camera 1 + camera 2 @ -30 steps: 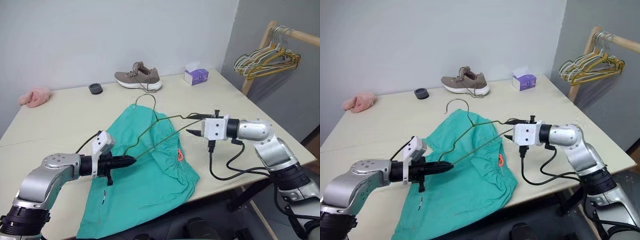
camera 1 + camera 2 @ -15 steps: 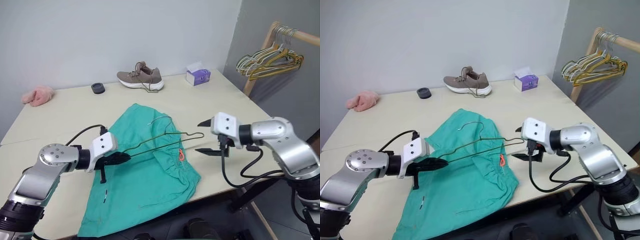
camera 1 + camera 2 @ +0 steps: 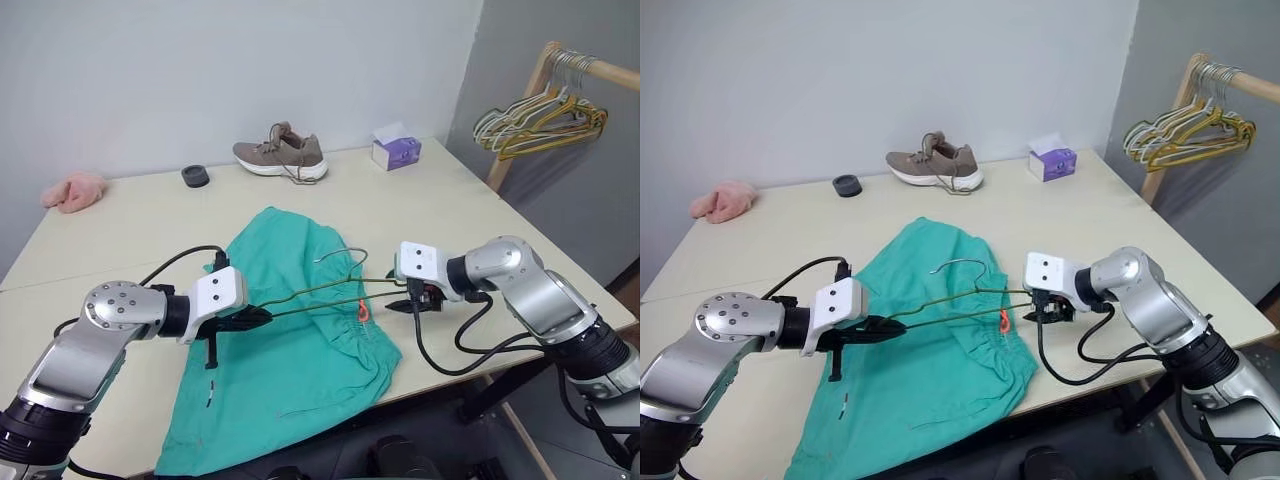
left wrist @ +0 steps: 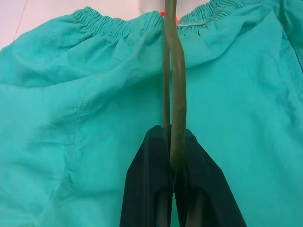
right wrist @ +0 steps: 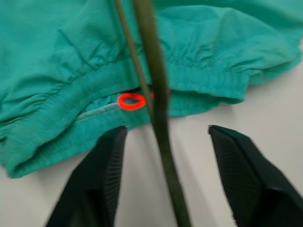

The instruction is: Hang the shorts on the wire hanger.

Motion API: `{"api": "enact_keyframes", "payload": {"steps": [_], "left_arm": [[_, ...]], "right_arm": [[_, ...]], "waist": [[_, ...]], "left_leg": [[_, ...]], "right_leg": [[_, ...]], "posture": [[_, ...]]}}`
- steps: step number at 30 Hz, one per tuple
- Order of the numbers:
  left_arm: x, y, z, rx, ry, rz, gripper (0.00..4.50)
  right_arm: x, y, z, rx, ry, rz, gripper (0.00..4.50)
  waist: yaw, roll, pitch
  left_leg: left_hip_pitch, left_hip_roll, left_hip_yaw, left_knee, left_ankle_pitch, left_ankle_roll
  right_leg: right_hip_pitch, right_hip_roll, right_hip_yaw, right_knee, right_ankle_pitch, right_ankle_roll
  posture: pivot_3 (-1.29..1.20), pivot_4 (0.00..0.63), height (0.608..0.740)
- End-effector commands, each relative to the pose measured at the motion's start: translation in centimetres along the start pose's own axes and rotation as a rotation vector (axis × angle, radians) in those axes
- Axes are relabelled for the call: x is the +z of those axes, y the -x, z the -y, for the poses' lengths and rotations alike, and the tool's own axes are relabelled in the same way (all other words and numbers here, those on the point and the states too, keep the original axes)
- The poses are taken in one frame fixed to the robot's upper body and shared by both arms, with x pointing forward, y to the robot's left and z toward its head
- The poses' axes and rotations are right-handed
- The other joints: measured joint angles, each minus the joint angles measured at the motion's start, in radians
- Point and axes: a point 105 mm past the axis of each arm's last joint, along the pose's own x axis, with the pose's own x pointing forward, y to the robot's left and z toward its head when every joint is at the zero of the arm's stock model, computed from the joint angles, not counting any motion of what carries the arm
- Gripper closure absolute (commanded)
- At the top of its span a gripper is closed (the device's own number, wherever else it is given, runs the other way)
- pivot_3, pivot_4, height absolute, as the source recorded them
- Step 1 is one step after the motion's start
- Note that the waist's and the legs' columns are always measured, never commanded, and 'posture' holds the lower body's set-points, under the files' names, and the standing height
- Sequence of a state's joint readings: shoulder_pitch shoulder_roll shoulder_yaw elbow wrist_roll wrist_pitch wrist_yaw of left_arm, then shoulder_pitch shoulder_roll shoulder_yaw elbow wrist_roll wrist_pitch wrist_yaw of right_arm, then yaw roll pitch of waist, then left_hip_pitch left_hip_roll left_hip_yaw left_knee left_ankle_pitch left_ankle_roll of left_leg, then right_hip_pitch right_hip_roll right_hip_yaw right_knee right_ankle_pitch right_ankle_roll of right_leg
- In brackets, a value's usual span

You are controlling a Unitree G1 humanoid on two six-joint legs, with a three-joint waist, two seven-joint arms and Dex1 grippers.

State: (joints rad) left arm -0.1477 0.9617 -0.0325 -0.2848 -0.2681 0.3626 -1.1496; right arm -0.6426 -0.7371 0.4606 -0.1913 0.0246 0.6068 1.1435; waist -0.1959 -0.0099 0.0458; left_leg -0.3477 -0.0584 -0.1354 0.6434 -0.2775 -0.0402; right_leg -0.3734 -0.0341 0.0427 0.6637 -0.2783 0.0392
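From the head camera's left eye, the shorts (image 3: pixel 290 335) lie spread flat on the pale counter (image 3: pixel 130 230), their gathered waistband toward the robot's right, where the small orange drawstring (image 3: pixel 360 311) shows. The wire hanger (image 3: pixel 320 290) is held level just above the cloth, hook uppermost; the left pincer (image 3: pixel 262 316) is clamped tight on one corner of it, and the right pincer (image 3: pixel 408 303) sits at the opposite corner, just beside the waistband. Farther back on the counter stand a brown shoe (image 3: pixel 280 155), a small dark round object (image 3: pixel 195 177), a purple tissue box (image 3: pixel 396 151) and a pink fluffy cloth (image 3: pixel 70 192); a bunch of pale and yellow hangers (image 3: pixel 540 122) hangs on a wooden rail off to the right. In the left wrist view, the two black fingers (image 4: pixel 151 189) press together on the hanger wire, which runs away from them over the teal cloth toward the waistband. In the right wrist view, the right pincer's fingers (image 5: pixel 102 184) stand apart with the wire running between them, touching neither, over bare counter at the waistband's edge, the orange loop just beyond.
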Motion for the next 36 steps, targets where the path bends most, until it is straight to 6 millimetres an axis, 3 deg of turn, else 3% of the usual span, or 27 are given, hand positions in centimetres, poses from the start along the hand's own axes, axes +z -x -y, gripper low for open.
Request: {"api": "enact_keyframes", "payload": {"steps": [1, 5, 12, 17, 26, 29, 36], "left_arm": [[0.3, 0.7, -0.4, 0.021, -0.034, 0.0, 4.5], [0.1, 0.7, -0.3, 0.013, -0.032, 0.0, 4.5], [0.5, 0.3, -0.2, 0.014, 0.021, 0.083, 4.5], [1.1, 0.3, -0.3, 0.023, 0.129, 0.191, 3.13], [1.3, 2.7, -3.8, 0.233, 0.329, 0.333, 0.46], [0.7, 3.7, -4.6, 0.289, 0.377, 0.33, 0.46], [-1.5, 3.9, -4.0, 0.3, 0.409, 0.251, 0.46]], "right_arm": [[0.5, 0.5, 0.3, 0.007, 0.027, -0.005, 3.13], [0.2, 0.2, 0.0, 0.02, 0.022, -0.014, 4.47], [0.3, 0.3, -0.4, 0.042, 0.02, -0.003, 4.47], [0.2, 0.6, -0.7, 0.047, 0.013, 0.0, 4.5], [-1.1, 2.0, -1.3, 0.029, -0.089, -0.004, 4.5], [-2.1, 3.0, -1.2, -0.001, -0.145, -0.018, 4.5], [-4.4, 5.5, -1.7, -0.071, -0.334, -0.033, 4.5]], "waist": [[0.0, 0.0, 0.0], [-0.001, 0.0, 0.0], [0.0, 0.0, 0.0], [-0.001, 0.0, 0.0], [-0.001, 0.0, 0.0], [-0.001, 0.0, 0.0], [-0.001, 0.0, 0.0]], "left_leg": [[0.0, 0.0, 0.0, 0.0, 0.0, 0.0], [0.0, 0.0, 0.0, 0.0, 0.0, 0.0], [0.0, 0.0, 0.0, 0.0, 0.0, 0.0], [0.0, 0.0, 0.0, 0.0, 0.0, 0.0], [0.0, 0.0, -0.001, 0.001, 0.0, 0.0], [0.0, 0.0, 0.0, 0.001, 0.0, 0.0], [0.0, 0.0, 0.0, 0.001, 0.0, 0.0]], "right_leg": [[0.0, 0.0, 0.0, 0.0, 0.0, 0.0], [0.0, 0.0, 0.0, 0.0, 0.0, 0.0], [0.0, 0.0, 0.0, 0.0, 0.0, 0.0], [0.0, 0.0, -0.001, 0.0, 0.0, 0.0], [0.0, 0.0, -0.001, 0.001, 0.0, 0.0], [0.0, 0.0, -0.001, 0.001, 0.0, 0.0], [0.0, 0.0, 0.0, 0.0, 0.0, 0.0]], "posture": [[-0.23, 0.0, 0.74], [-0.23, 0.0, 0.74], [-0.23, 0.0, 0.74], [-0.24, 0.0, 0.74], [-0.25, 0.0, 0.74], [-0.25, 0.0, 0.74], [-0.28, 0.0, 0.74]]}}
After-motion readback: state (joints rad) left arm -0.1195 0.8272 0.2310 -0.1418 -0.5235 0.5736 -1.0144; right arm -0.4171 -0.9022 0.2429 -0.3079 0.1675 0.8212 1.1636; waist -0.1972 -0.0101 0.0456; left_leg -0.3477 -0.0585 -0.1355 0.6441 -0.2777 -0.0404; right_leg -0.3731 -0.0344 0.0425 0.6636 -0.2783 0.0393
